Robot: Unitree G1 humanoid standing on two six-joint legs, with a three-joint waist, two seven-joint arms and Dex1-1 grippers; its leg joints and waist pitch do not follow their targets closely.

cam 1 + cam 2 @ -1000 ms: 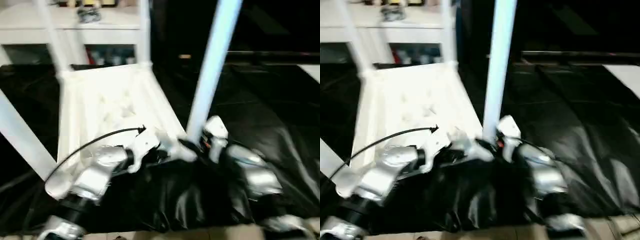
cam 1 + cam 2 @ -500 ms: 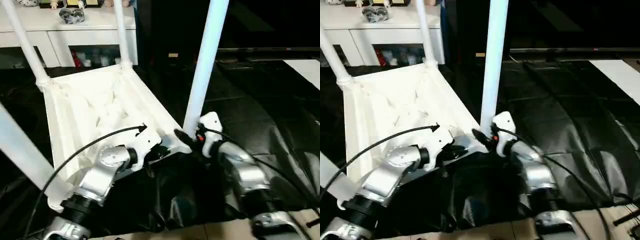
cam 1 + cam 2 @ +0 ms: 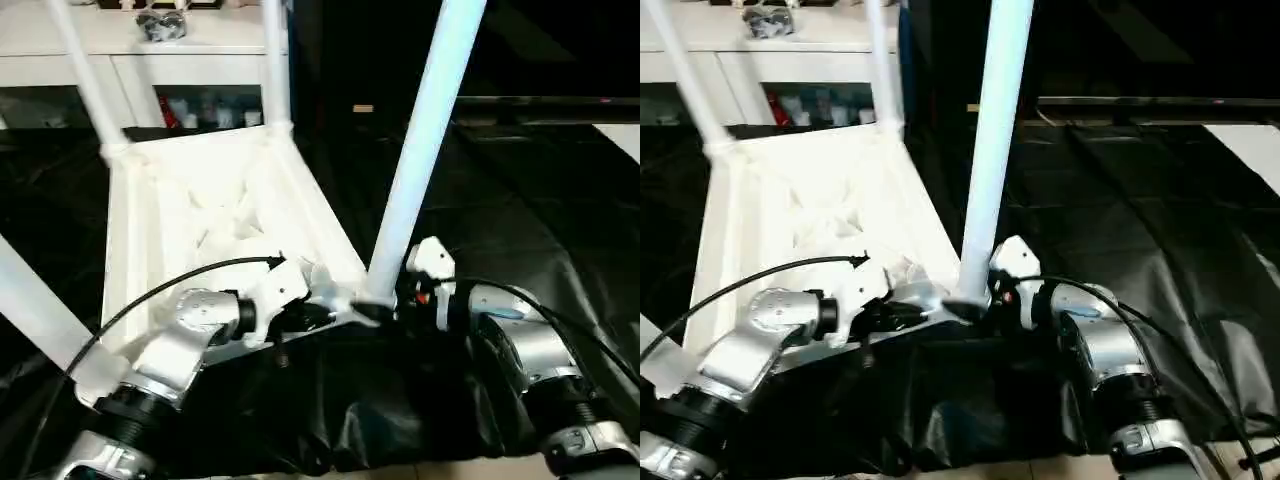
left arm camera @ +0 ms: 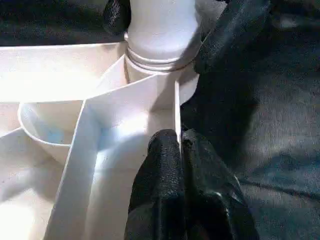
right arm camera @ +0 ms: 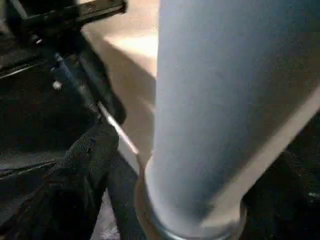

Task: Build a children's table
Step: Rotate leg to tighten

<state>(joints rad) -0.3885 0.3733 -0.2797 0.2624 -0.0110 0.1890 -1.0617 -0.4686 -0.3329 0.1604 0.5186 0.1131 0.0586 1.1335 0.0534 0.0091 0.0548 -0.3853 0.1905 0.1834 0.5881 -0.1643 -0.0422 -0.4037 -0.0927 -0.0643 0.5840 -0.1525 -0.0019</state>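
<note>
Your left gripper (image 4: 181,150) is closed, its two fingers (image 4: 161,165) pinched on a thin upright rib of the tabletop (image 3: 215,215), just beside the near right corner socket. In the left wrist view the rib runs between the fingertips and the wall stands pressed on both sides.

Your right gripper (image 3: 392,300) stands wide, its jaws either side of the base of the leg (image 3: 425,140) seated in that same corner socket. One finger (image 5: 85,165) sits beside the leg's collar with a gap showing; you cannot tell whether the other finger touches the tube. The leg is not squeezed.

That leg rises from the socket, leaning a little to the right as it climbs out of the top of the head views. The tabletop lies underside up on a black sheet (image 3: 520,210), ribs showing, its near right corner between your two wrists. Two more legs (image 3: 275,60) stand in the far corner sockets, and a fourth (image 3: 35,300) leans out from the near left corner.

Behind the far edge stands a white cabinet (image 3: 150,60) with small items on top.
</note>
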